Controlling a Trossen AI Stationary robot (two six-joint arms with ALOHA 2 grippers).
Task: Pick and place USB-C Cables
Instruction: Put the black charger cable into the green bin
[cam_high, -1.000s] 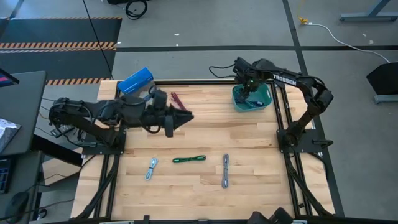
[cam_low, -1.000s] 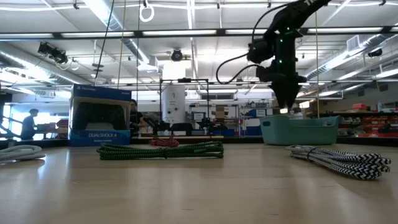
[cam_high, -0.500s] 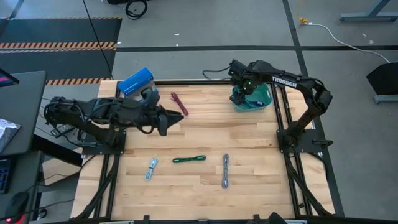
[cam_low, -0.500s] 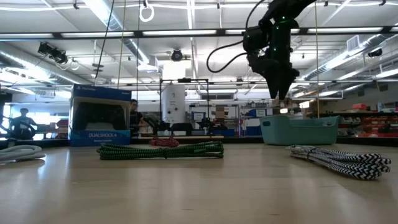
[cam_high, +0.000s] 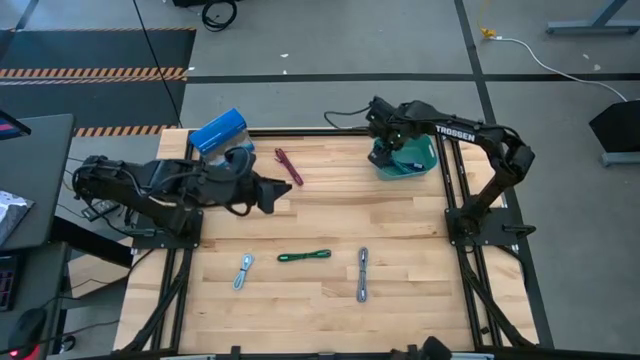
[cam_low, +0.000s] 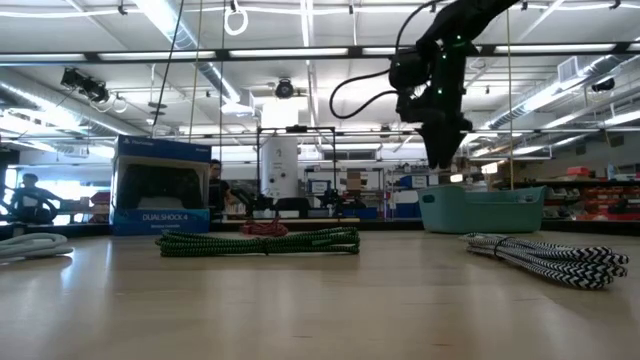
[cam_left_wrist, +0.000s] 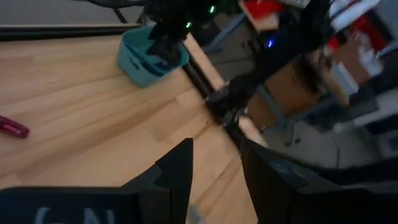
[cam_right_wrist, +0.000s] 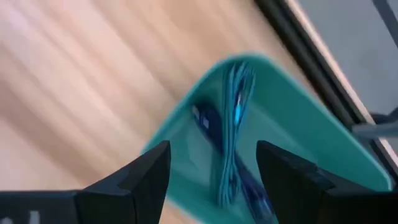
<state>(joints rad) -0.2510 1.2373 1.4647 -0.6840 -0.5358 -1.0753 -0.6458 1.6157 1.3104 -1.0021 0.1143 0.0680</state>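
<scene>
Four cable bundles lie on the wooden table: maroon (cam_high: 289, 166) near the far edge, green (cam_high: 304, 256), silvery-blue (cam_high: 243, 270) and grey (cam_high: 362, 274) toward the near edge. A teal cable (cam_right_wrist: 233, 124) and a purple one (cam_right_wrist: 208, 126) lie inside the teal bin (cam_high: 412, 163). My right gripper (cam_high: 385, 132) hangs open above the bin's left rim, empty. My left gripper (cam_high: 285, 190) is open and empty, level over the table, just near of the maroon cable (cam_left_wrist: 12, 126).
A blue box (cam_high: 217, 130) stands at the table's far-left corner, behind my left arm. The teal bin (cam_low: 483, 208) sits at the far-right corner. Bare wood lies between the two arms and the three near cables (cam_low: 260, 241).
My right gripper stayed at about the same height and shifted a little toward the table's left, now over the bin's rim. My left gripper drew back toward the table's left edge, uncovering the maroon cable. No cable on the table moved.
</scene>
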